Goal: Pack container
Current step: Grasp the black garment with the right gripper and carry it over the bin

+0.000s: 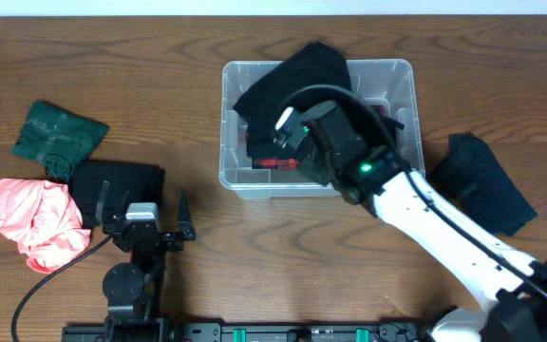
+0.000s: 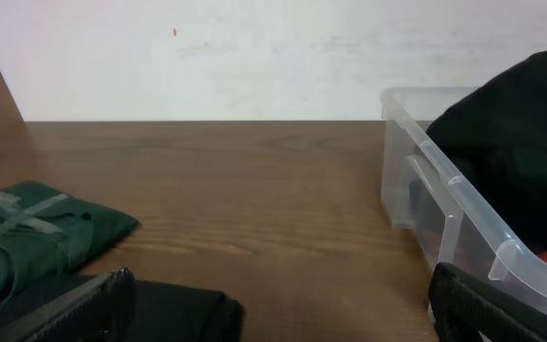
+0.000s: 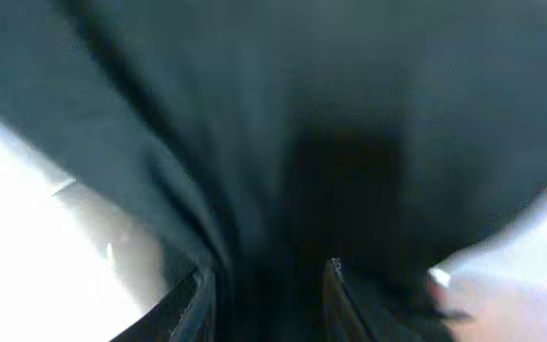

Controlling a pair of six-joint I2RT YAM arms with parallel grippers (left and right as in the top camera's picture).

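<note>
A pink cloth (image 1: 31, 220) lies at the far left of the overhead view on the table (image 1: 254, 266). A green cloth (image 1: 57, 138) is above it and a black bundle (image 1: 117, 185) is just beside both. The left gripper (image 1: 143, 214) sits at lower left, just below the bundle, its jaws spread wide with nothing between them. The container (image 1: 402, 114) stands at upper centre, with something red (image 1: 275, 161) on its floor. The right gripper (image 3: 266, 285) hangs over it, jaws part open at a black cloth (image 1: 292, 81) that spills past the container's upper rim. A dark cloth (image 1: 487, 180) lies right of the container, apart from it.
</note>
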